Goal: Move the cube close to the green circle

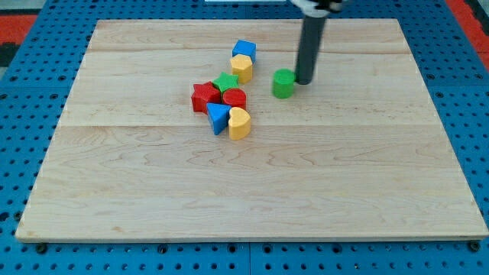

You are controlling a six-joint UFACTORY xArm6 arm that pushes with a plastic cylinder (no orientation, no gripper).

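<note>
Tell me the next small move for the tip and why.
Probably lift away from the green circle and go round to the view's top left of the blue cube. My tip sits just right of the circle, while the cube lies up and to the left, touching a yellow block, so it needs pushing rightward and down.

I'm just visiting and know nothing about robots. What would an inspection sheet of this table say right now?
Surface: pale wooden board, lying on a blue perforated base.
Job's things: blue cube near the view's top, touching a yellow block; green circle standing apart to the right.
Clutter: green star, red star, red block, blue triangle and yellow heart, bunched together.
Grippers: none; my tip sits just right of the green circle.
Cables: nothing seen.
Surroundings: red patches at the top corners.
</note>
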